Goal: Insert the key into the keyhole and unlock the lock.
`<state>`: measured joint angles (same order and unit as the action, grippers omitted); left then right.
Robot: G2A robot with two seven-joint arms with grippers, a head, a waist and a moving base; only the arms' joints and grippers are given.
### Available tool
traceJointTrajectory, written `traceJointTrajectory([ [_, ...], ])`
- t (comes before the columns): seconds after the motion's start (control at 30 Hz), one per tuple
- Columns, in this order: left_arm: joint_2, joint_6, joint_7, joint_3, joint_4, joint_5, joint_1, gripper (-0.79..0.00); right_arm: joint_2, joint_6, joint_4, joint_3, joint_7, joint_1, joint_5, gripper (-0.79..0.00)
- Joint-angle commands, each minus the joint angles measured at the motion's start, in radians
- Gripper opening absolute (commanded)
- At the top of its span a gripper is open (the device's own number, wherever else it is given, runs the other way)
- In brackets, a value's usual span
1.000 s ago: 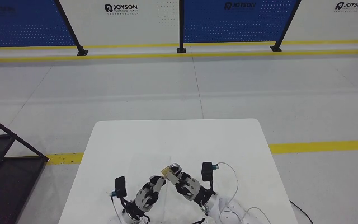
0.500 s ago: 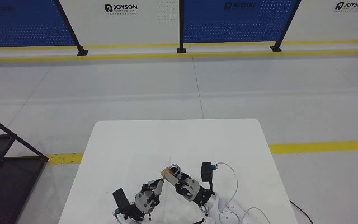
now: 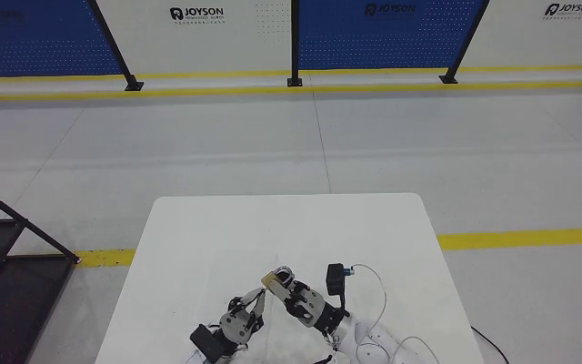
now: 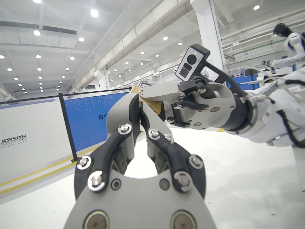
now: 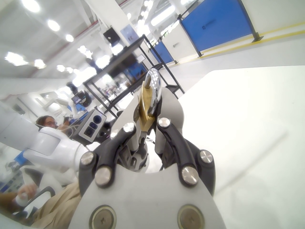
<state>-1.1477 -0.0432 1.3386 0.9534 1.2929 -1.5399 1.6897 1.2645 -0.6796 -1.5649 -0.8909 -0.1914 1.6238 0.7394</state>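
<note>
Near the desk's [image 3: 273, 227] front edge, lifted off its surface, the two arms meet tip to tip. The right fingers [image 5: 171, 107] are clamped on the flat sides of the brass lock [image 5: 144, 107], with its chrome shackle [image 5: 155, 84] pointing away from the left wrist. The left fingers [image 4: 122, 113] are clenched, pads all but together, their tips right against the lock's body. The key is hidden between them (I take it to be pinched there, going by the task and the thin gap between the pads). Whether its blade is in the keyhole cannot be told.

The step in hand looks like seating or turning the key, and several things could go wrong:

- **Jamming:** if the blade is slightly off the keyhole's line, pushing on would jam the tip against the brass.
- **Lock swivelling:** the same push could swivel the lock in the right fingers, since smooth metal gives them little hold.
- **Key slipping:** turning could make the thin key slip or roll between the left pads, so the wrist rotates and the cylinder does not.
- **Twisting the lock:** too much torque could twist the whole lock round, or lever it out to drop on the desk.
- **Fingers colliding:** the two sets of fingers stand so close that a turn of the left wrist could knock them together.
</note>
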Motion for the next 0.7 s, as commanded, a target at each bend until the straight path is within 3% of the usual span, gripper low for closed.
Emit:
traceJointTrajectory([
  [0.0,-0.002,-0.044,-0.001,0.0,-0.001,-0.018,0.002,-0.785,0.0,-0.002,0.0,0.0,-0.002,0.001,-0.002,-0.785],
  [0.33,-0.004,-0.119,-0.003,0.017,-0.008,-0.06,0.0,-0.785,-0.002,-0.007,0.0,0.0,-0.004,0.0,-0.001,-0.785],
  [0.67,-0.009,-0.136,0.028,0.018,-0.017,-0.083,-0.008,-0.785,-0.003,-0.005,-0.003,-0.003,-0.007,0.001,-0.004,-0.785],
])
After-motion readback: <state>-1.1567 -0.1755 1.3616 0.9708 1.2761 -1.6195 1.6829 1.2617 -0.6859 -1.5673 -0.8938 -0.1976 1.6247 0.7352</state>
